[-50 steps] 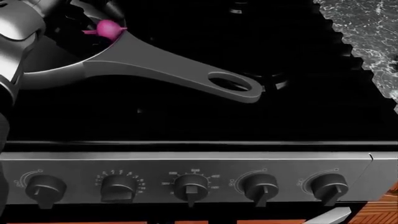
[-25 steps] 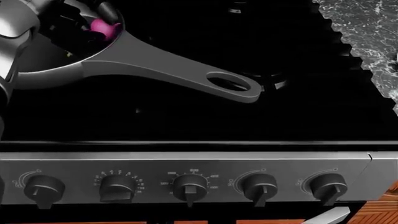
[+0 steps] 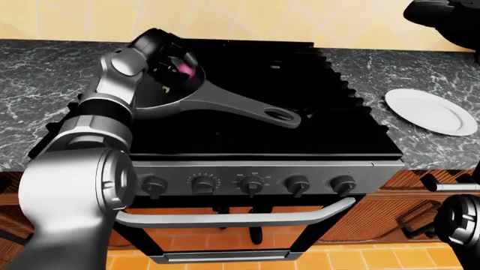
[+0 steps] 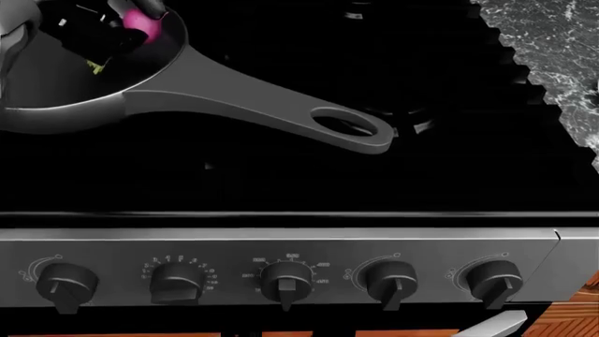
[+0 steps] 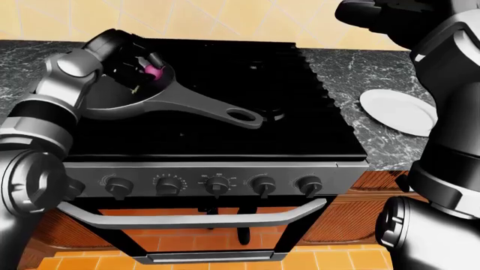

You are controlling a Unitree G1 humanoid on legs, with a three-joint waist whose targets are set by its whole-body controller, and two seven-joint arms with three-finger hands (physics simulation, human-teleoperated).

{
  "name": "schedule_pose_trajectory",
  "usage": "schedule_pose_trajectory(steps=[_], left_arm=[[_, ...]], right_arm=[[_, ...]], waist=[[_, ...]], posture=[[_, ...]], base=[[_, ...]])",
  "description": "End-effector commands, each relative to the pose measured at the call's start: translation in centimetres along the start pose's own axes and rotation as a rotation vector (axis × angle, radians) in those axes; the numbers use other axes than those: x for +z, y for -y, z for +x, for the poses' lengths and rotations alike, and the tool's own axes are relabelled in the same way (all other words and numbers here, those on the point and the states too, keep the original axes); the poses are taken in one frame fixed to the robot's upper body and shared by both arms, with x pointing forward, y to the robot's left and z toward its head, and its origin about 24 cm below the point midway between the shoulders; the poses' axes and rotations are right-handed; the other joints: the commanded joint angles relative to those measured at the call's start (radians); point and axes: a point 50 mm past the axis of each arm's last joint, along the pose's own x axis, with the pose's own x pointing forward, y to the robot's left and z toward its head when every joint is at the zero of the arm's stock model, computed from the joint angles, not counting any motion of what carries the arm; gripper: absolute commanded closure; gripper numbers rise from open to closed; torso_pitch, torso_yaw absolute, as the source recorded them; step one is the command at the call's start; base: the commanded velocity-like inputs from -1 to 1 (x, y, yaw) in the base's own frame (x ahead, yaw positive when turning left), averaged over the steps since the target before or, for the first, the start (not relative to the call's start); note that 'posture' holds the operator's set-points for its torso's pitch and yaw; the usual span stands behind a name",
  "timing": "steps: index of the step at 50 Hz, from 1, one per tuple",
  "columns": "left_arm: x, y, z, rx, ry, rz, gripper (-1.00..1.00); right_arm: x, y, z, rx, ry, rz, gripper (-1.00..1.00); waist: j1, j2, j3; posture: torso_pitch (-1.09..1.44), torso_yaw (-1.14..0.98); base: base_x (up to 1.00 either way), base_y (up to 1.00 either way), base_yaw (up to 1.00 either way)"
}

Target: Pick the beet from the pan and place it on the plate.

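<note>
The pink beet point(image 4: 140, 20) is at the top left of the head view, inside the grey frying pan point(image 4: 65, 116) on the black stove. My left hand point(image 3: 177, 70) reaches into the pan from the left, its dark fingers closed round the beet. The beet's green stem end sticks out below the hand. The pan's long handle point(image 4: 281, 112) points down and right. The white plate point(image 3: 431, 111) rests on the marble counter right of the stove. My right hand point(image 5: 371, 14) hangs high at the top edge, above the counter, its fingers unclear.
The black stove top point(image 3: 300, 129) fills the middle, with a row of knobs point(image 4: 286, 281) along its panel and the oven door bar point(image 3: 240, 216) beneath. Grey marble counter point(image 3: 37, 79) runs on both sides. A yellow tiled wall stands behind.
The beet has shifted up and to the left in the head view together with my left hand. The forearm has drawn out of the head view's left edge. The pan has stayed put.
</note>
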Motion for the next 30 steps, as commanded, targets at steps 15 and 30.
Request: schedule_pose_trajectory(steps=[15,30], left_arm=[[3.7,-3.3,-0.8,0.097,0.138,0.004,0.34],[5.2,-4.3,-1.2,0.102,0.189,-0.007,0.35]], right_arm=[[2.1,0.1,-0.2,-0.016,0.092,-0.014,-1.0],[2.1,0.5,-0.3,-0.047,0.072,-0.043,-1.0]], waist=[[0.0,0.0,-0.032],[0.001,-0.001,-0.029]], posture=[[0.0,0.0],[0.0,0.0]], base=[[0.0,0.0,0.0],[0.0,0.0,0.0]])
